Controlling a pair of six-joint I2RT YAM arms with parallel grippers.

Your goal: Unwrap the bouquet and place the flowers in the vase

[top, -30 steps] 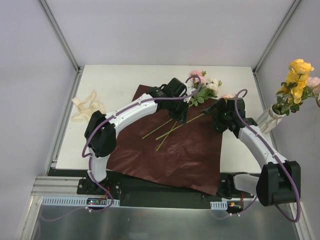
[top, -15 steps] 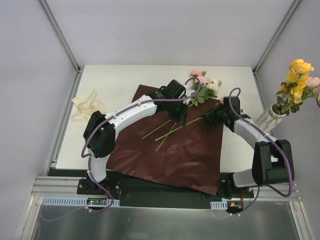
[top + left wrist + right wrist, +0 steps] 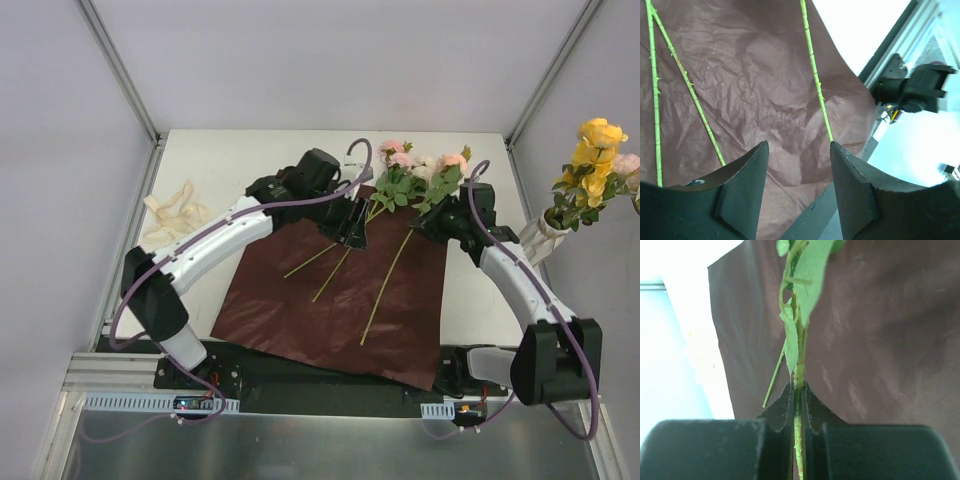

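Right wrist view: right pincer (image 3: 799, 401) pinched tight on a stem (image 3: 799, 376); left pincer (image 3: 798, 148) half open, empty, over the paper (image 3: 765, 75).

Robotics laboratory test cell: a white table (image 3: 250, 160) is enclosed by plain white panels (image 3: 330, 60) and aluminium framing (image 3: 118, 68), with cable ducting (image 3: 130, 402) mounted along the near edge.

We see a crinkled dark maroon paper sheet (image 3: 330, 310) against the off-white tabletop (image 3: 230, 160). Pink and cream artificial roses (image 3: 410, 162) carry green leaves and light green stems. Yellow roses (image 3: 598, 148) top a white ribbed vase (image 3: 540, 238); the loose ribbon (image 3: 172, 215) is cream.
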